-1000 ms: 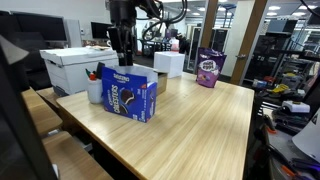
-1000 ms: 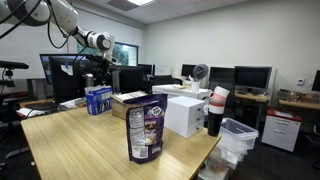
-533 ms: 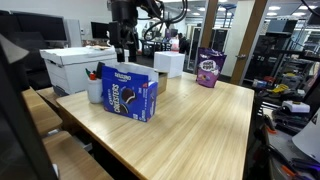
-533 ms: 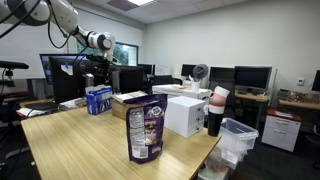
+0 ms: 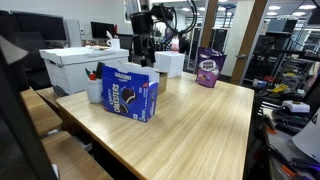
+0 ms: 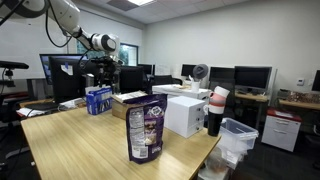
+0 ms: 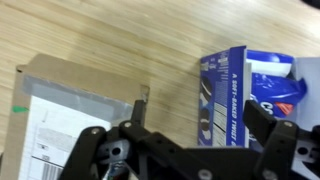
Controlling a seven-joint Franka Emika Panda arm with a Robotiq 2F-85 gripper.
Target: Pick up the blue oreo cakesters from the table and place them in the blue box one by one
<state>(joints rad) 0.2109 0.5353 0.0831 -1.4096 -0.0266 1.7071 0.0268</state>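
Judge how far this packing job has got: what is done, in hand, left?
Done: the wrist view shows at least one blue packet inside the open blue box. In hand: nothing; the gripper hangs near the box, jaws open and empty. Left: no loose packet clearly shows on the table, so how many remain cannot be told.

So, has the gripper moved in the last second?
Yes. In an exterior view the gripper has shifted right against the blue box, which has stayed put, toward the side where the purple bag stands.
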